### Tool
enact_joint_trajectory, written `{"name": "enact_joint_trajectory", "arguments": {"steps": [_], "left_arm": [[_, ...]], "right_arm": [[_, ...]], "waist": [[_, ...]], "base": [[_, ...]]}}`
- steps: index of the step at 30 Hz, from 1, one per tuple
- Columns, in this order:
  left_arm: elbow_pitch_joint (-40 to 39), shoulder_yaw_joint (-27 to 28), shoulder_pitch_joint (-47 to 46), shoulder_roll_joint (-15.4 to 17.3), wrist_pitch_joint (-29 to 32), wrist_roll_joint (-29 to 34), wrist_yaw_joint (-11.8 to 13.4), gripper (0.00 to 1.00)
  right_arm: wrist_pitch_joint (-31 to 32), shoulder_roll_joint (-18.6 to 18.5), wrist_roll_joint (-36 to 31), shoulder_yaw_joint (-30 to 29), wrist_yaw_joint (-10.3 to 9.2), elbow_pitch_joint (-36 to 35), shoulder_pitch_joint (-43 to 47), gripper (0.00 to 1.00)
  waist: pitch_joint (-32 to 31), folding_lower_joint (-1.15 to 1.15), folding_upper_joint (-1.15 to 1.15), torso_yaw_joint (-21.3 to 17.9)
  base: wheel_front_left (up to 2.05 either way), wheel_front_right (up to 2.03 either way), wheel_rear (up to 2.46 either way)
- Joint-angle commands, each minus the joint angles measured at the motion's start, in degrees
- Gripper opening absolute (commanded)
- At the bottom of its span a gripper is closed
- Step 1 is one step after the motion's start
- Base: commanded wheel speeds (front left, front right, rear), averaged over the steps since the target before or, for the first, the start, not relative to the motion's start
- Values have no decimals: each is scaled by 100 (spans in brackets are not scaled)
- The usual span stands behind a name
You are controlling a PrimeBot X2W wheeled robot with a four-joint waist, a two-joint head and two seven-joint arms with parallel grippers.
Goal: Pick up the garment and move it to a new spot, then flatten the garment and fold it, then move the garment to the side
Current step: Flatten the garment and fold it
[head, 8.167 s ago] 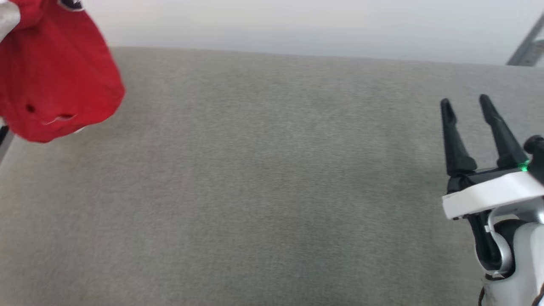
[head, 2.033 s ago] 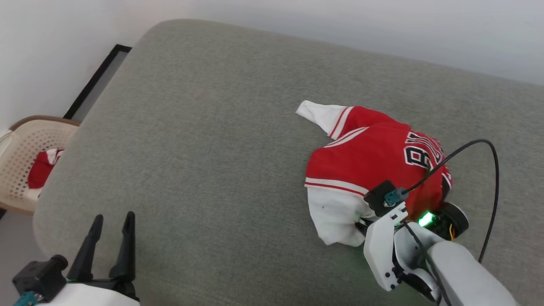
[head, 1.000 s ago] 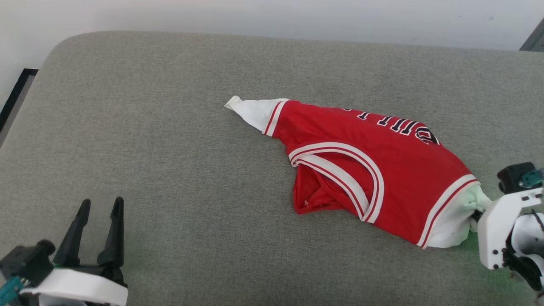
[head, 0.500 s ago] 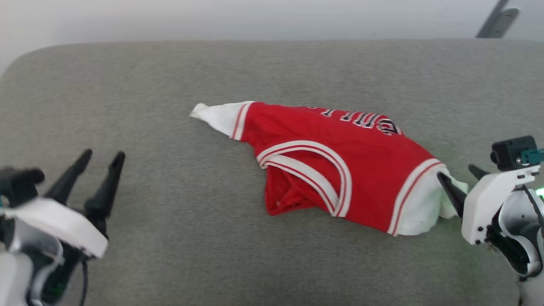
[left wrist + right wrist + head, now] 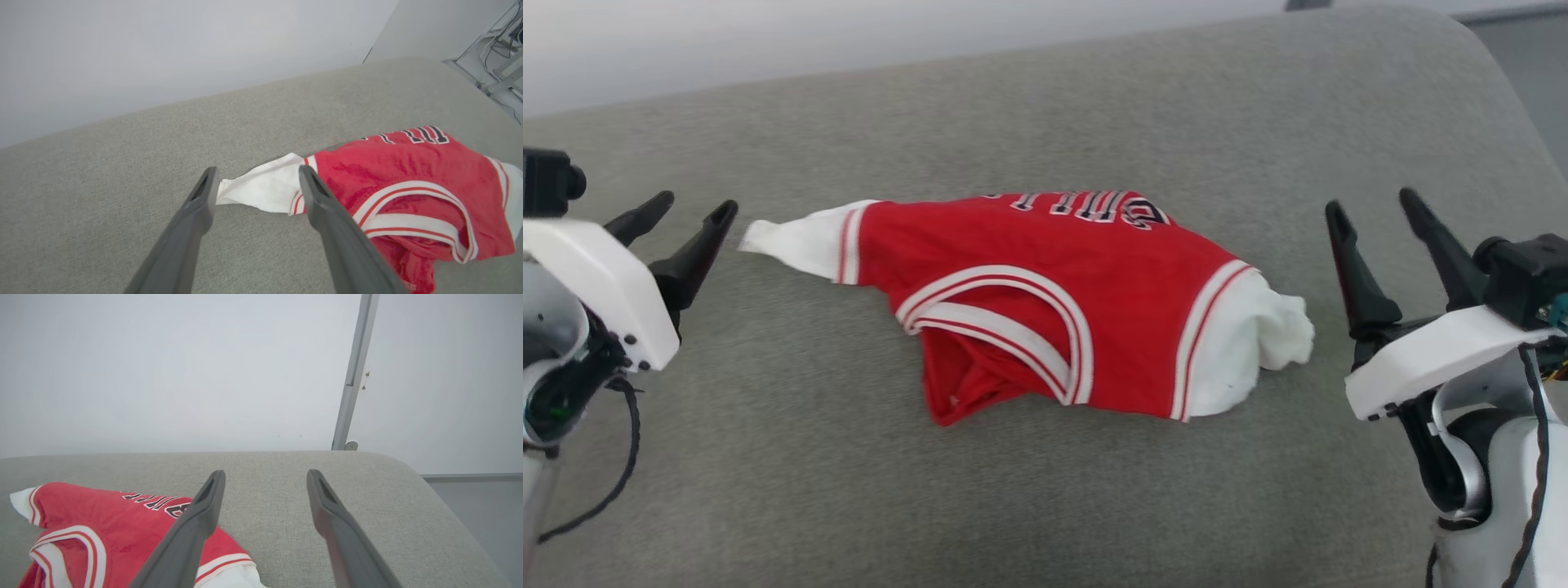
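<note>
Garment (image 5: 1045, 302): red jersey with white sleeves, laid crumpled at the middle of the grey upholstered surface (image 5: 768, 490), lettering turned toward the far edge.
Left hand (image 5: 696, 202): fingers spread, nothing held. It is positioned just beside the tip of the white sleeve on that side, not touching.
Right hand (image 5: 1370, 202): fingers spread, nothing held. It is placed near the bunched white sleeve, separated by a gap.

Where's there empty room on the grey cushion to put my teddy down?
The near strip of the cushion, in front of the garment, is bare. So is the far strip between garment and wall. Crowded: both sleeve ends, where the left gripper and right gripper stand, open.
</note>
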Motion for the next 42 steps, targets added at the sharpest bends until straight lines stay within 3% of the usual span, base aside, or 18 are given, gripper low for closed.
{"name": "enact_joint_trajectory", "arguments": {"steps": [1,11,21,24,25,26,34,42], "left_arm": [[176,-118,-192,54,165,-62,-15,100],[1724,-560,-1098,111,1291,-164,95,100],[2866,-855,-1585,-162,1993,-137,259,100],[3105,-963,-1634,-318,2107,-170,204,100],[3159,-982,-1656,-371,2129,-214,169,27],[3214,-1012,-1668,-404,2177,-228,155,0],[3123,-1104,-1812,-268,2229,-261,47,0],[2006,-912,-1523,239,1939,-373,79,0]], "right_arm": [[-241,105,-122,-36,-4,-34,-42,100],[-1070,385,-83,145,-3,41,36,100],[-1274,387,205,268,-3,108,-106,100],[-1292,385,238,317,-3,129,-183,100],[-1299,385,238,325,-3,133,-199,100],[-1302,386,230,335,-3,146,-214,100],[-1261,385,120,196,-3,218,-256,100],[-1047,381,-72,-106,-3,127,-144,100]], "waist": [[150,0,0,-242],[549,0,0,-743],[1031,0,0,-968],[1125,0,0,-979],[1148,0,0,-976],[1162,0,0,-968],[1068,0,0,-713],[640,0,0,-150]], "base": [[0,0,0],[0,0,0],[0,0,0],[0,0,0],[0,0,0],[0,0,0],[0,0,0],[0,0,0]]}}
